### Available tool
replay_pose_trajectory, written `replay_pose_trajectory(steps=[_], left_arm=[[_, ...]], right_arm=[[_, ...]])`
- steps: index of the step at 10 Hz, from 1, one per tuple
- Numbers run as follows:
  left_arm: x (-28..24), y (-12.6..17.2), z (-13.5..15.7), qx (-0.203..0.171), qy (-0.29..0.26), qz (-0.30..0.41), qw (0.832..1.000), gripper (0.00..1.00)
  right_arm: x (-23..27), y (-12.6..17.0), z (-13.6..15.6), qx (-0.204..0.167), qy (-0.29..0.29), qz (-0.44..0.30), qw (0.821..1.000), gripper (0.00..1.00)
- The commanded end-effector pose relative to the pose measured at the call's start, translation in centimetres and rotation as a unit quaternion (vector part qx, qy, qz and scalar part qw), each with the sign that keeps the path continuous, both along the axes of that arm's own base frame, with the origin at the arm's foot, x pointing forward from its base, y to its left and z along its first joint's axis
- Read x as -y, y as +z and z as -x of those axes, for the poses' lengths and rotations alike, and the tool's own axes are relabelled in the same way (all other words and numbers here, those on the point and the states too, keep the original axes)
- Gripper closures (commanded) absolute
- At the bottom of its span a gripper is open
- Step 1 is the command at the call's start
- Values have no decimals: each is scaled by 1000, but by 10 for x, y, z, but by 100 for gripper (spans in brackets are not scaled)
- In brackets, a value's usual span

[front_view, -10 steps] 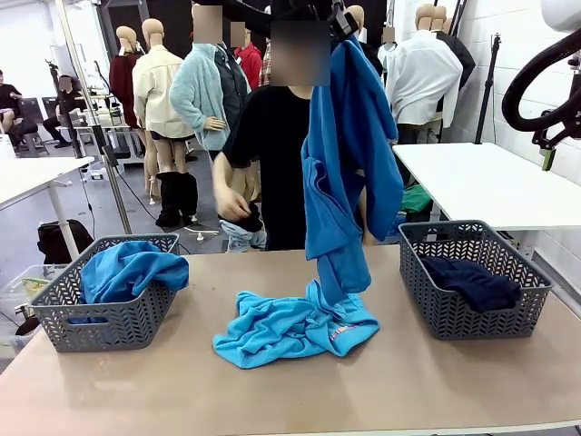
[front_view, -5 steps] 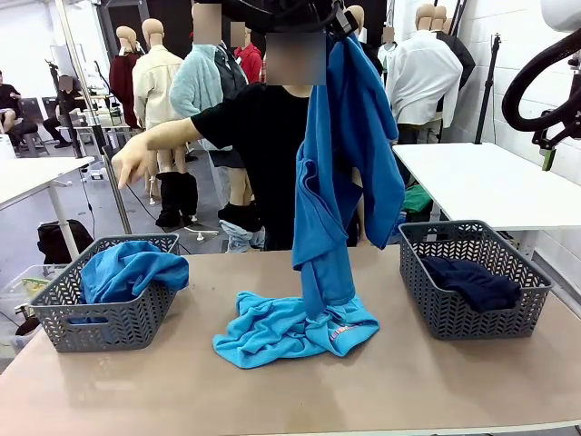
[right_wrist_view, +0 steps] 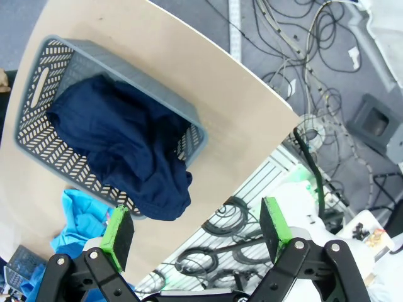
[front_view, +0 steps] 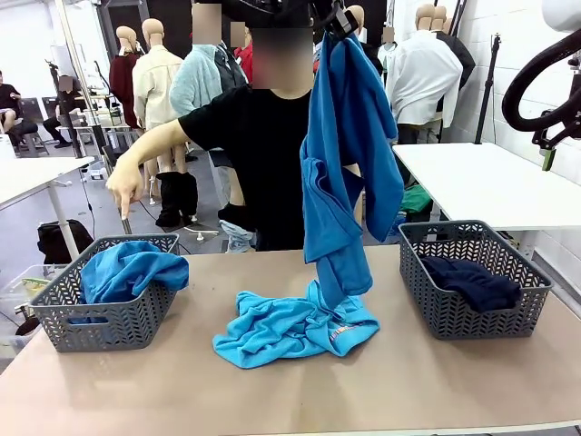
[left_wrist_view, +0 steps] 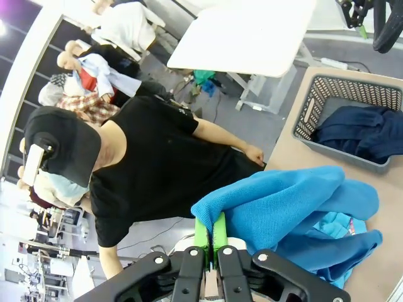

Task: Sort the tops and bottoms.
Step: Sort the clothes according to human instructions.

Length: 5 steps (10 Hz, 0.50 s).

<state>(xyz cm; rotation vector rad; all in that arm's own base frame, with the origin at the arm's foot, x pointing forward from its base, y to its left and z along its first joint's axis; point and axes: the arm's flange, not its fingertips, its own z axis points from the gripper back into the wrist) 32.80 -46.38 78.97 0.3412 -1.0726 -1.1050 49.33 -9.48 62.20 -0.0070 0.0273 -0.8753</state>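
My left gripper [front_view: 338, 20] is high above the table's middle, shut on a medium blue top [front_view: 349, 154] that hangs down to the table. In the left wrist view its green pads [left_wrist_view: 201, 229] pinch the blue top [left_wrist_view: 283, 201]. Under the hanging hem lies a turquoise top [front_view: 281, 327] with a small red-white print. The dark navy bottoms [front_view: 472, 280] lie in the right basket [front_view: 454, 318]. My right gripper [right_wrist_view: 198, 229] is open high up, holding nothing.
A left basket [front_view: 109, 322] holds another blue top [front_view: 127, 268]. The person stands at the far edge with a hand [front_view: 123, 186] pointing down towards that basket. A white table [front_view: 481, 182] stands behind on the right.
The person's hand went from the waist out to the left and now points down at the left basket. The hanging blue top swayed slightly. Both grippers kept their state.
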Motion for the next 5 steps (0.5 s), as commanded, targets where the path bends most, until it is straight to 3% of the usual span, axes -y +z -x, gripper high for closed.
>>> replay_pose_trajectory(steps=[1, 5], left_arm=[[-3, 6, 1, 1, -3, 9, 1000, 100], [-3, 6, 1, 1, -3, 9, 1000, 100]], right_arm=[[1, 1, 1, -4, 1, 8, 1000, 0], [1, 1, 1, -4, 1, 8, 1000, 0]])
